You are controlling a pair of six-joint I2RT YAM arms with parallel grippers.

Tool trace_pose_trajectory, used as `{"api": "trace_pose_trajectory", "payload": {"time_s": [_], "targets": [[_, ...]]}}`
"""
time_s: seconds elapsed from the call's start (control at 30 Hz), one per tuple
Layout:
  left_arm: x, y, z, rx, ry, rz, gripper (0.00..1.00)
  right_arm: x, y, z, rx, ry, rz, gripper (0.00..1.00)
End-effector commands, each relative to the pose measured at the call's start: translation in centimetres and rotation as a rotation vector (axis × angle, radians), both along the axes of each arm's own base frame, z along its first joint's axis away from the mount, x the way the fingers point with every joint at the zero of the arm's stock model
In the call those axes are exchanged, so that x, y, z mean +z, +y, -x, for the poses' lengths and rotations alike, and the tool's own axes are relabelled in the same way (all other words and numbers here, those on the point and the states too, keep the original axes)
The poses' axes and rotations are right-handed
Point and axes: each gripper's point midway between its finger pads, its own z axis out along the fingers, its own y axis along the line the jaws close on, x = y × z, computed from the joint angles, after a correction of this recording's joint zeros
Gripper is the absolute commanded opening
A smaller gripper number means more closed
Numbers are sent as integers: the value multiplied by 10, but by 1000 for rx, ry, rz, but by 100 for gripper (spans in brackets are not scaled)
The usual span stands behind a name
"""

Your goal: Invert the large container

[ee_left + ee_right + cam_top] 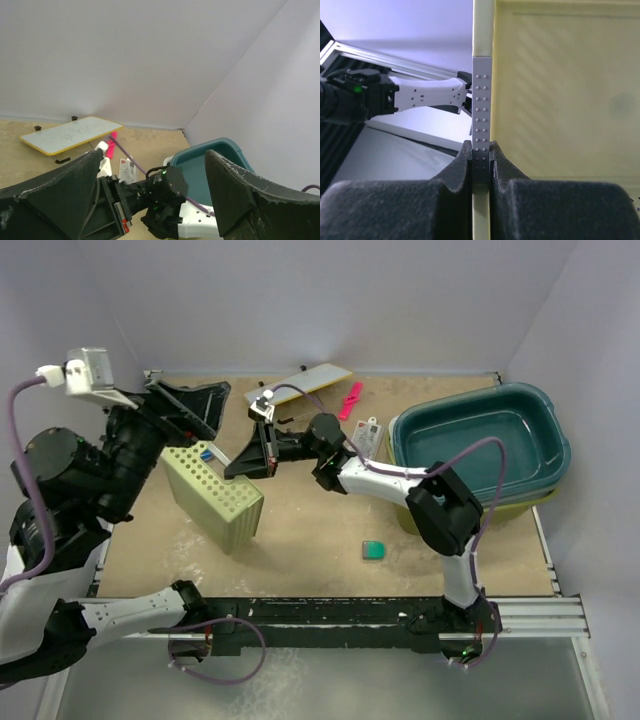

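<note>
The large container [215, 495], an olive-green tub, stands tipped on its side left of centre. Its side wall with round holes faces up, its plain base faces front-left, and one lower edge rests on the table. My right gripper [262, 450] is shut on its rim. In the right wrist view the gripper [481, 147] pinches a grey dotted strip [481, 110] on the rim, with the container's wall [560, 100] to the right. My left gripper [200, 408] is open and empty, just above the container's far end. In the left wrist view it [152, 165] frames the right arm's wrist [160, 192].
A dark teal tub [480, 435] sits nested in a yellow-green basket [525, 502] at the right. A small whiteboard [300, 383], a pink item [351, 398] and a white card [368, 435] lie at the back. A small green square [373, 550] lies near the front.
</note>
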Motion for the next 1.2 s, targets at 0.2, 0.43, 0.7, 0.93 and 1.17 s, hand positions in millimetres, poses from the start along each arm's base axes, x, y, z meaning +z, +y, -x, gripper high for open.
{"api": "trace_pose_trajectory", "payload": {"time_s": [0.2, 0.43, 0.7, 0.93, 1.17], "targets": [[-13, -5, -15, 50, 43, -61, 83, -36, -11, 9, 53, 102, 89, 0], [-50, -2, -30, 150, 164, -169, 83, -74, -20, -14, -47, 65, 268, 0], [-68, -11, -36, 146, 195, -200, 83, -108, -64, -66, -231, 54, 388, 29], [-86, -19, -38, 126, 233, -241, 83, -124, -84, -90, -316, -7, 510, 58], [-132, -21, -34, 112, 328, -312, 83, -146, -108, -101, -409, -146, 721, 82]]}}
